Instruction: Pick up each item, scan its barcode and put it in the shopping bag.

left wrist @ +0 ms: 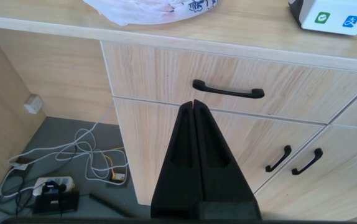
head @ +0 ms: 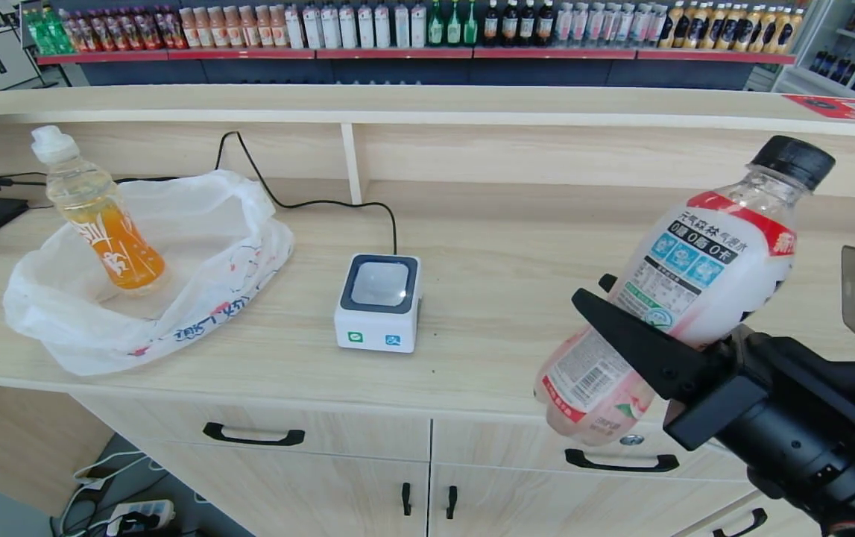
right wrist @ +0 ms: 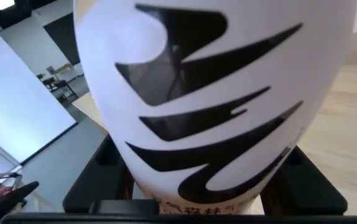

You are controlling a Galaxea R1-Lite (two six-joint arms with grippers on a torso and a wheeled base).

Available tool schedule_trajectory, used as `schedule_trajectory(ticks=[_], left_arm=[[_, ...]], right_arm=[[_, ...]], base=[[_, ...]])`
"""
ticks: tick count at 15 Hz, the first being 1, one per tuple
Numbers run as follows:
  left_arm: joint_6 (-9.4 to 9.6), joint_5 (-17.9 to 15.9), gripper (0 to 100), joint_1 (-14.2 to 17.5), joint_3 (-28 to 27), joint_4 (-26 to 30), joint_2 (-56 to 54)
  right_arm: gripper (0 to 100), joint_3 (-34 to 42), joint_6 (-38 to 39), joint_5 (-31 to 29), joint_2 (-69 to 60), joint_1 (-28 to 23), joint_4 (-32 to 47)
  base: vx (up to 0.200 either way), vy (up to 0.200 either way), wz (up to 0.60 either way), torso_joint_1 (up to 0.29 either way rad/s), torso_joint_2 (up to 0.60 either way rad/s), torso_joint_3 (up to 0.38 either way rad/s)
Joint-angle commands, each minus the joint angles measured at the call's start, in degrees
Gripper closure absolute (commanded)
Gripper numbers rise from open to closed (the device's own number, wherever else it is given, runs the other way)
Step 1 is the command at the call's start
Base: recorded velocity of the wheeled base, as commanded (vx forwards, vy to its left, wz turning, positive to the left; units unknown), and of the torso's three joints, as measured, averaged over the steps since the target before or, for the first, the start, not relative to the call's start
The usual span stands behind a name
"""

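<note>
Over the front right edge of the pale wooden counter [head: 487, 246], our right gripper [head: 606, 302] is clamped around the middle of a clear plastic bottle with a black cap and a white-and-pink label [head: 695, 276]. The bottle is tilted, cap up and away from us, its base hanging past the counter's front edge. Our left gripper [left wrist: 194, 118] hangs below the counter, in front of a drawer's black handle [left wrist: 228, 91], its fingers pressed together on nothing.

Bare wood lies between the held bottle and the one white cube scanner with a grey top window [head: 379, 302] at mid-counter. A black cable [head: 308, 203] runs from it to the raised back ledge. Near the left edge lies one white plastic shopping bag [head: 226, 224], mouth open. A second bottle, orange drink with a white cap [head: 99, 216], leans inside it. We count two bottles at the counter.
</note>
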Motion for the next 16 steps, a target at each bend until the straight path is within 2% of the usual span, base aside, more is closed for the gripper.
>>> schedule_trajectory(ticks=[1,5,11,13,16], left_arm=[[-0.01,-0.02,100,0.01,0.0,0.0,0.0],[-0.01,-0.02,100,0.01,0.0,0.0,0.0],[-0.01,-0.02,100,0.01,0.0,0.0,0.0],[-0.01,-0.02,100,0.01,0.0,0.0,0.0],[-0.01,-0.02,100,0.01,0.0,0.0,0.0]], right_arm=[[100,-0.82,2.63,1.61,-0.47,0.43,0.02],[100,-0.73,10.01,4.86,-2.75,3.51,0.02],[100,-0.64,12.82,5.74,-5.74,9.75,0.02],[100,0.06,14.67,5.74,-7.76,13.71,0.02],[100,-0.73,16.69,5.74,-8.03,14.32,0.02]], base=[[0.0,0.0,0.0,0.0,0.0,0.0],[0.0,0.0,0.0,0.0,0.0,0.0],[0.0,0.0,0.0,0.0,0.0,0.0],[0.0,0.0,0.0,0.0,0.0,0.0],[0.0,0.0,0.0,0.0,0.0,0.0]])
